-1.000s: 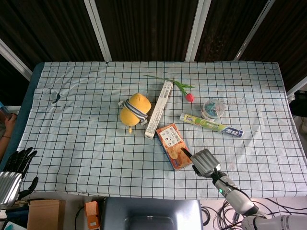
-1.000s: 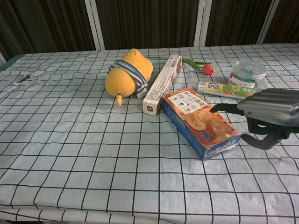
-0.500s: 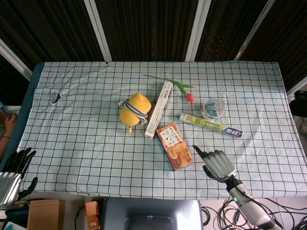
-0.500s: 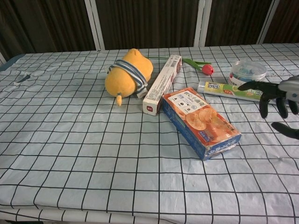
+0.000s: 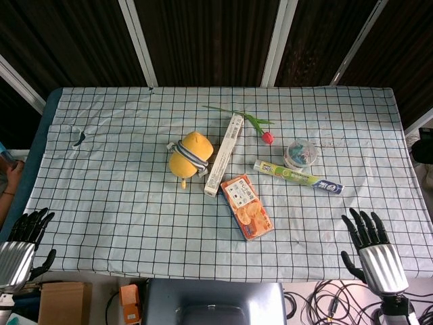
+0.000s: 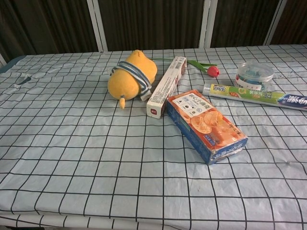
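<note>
1. The left hand hangs at the lower left corner of the head view, off the table's edge, fingers spread and holding nothing; it sits as it did a second ago, parked clear of the cloth
2. Up in the middle, the yellow plush lies on its side with a striped band round it, just beside a long white box that runs up toward a tulip
3. The biscuit box lies flat at centre, its upper corner just beside the white box's lower end; in the chest view it rests face up, nothing touching it. A second ago a fingertip of the right hand lay on its lower end; the box looks unmoved
4. Right of it lie a roll of cling film or plastic bags and a clear tub, close together
5. The right hand is now at the lower right corner, well apart from the box, fingers spread upward and empty; it has drawn back off the table and no longer shows in the chest view
</note>
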`<action>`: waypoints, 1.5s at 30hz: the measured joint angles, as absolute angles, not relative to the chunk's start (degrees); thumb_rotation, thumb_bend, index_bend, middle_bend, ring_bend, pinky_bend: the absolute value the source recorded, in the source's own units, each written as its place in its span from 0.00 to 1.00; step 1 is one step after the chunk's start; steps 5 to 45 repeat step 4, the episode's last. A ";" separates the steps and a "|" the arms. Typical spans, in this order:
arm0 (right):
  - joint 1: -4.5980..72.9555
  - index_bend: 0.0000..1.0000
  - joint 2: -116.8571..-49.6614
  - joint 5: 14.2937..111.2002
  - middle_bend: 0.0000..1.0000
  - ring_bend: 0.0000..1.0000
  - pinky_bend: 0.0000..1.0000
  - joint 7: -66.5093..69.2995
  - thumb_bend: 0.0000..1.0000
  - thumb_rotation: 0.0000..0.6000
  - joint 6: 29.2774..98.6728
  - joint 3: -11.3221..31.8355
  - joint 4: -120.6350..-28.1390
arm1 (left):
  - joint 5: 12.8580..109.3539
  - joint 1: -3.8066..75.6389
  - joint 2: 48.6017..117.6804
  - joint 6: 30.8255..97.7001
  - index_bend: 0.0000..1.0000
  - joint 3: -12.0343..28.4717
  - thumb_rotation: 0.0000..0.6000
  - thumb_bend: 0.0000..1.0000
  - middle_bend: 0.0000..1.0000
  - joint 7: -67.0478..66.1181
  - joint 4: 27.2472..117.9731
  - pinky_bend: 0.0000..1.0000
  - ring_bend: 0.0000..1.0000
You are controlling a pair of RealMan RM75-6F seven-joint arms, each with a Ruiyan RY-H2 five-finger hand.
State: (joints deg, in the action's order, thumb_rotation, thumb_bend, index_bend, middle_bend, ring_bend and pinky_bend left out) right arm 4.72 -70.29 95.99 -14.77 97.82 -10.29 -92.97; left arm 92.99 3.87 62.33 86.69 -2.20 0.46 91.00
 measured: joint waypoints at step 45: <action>4.44 0.00 -70.22 96.53 0.00 0.00 0.00 -15.11 0.31 1.00 94.99 -9.66 -92.95 | 93.06 3.57 62.29 87.32 0.00 -2.18 1.00 0.42 0.00 0.54 91.10 0.00 0.01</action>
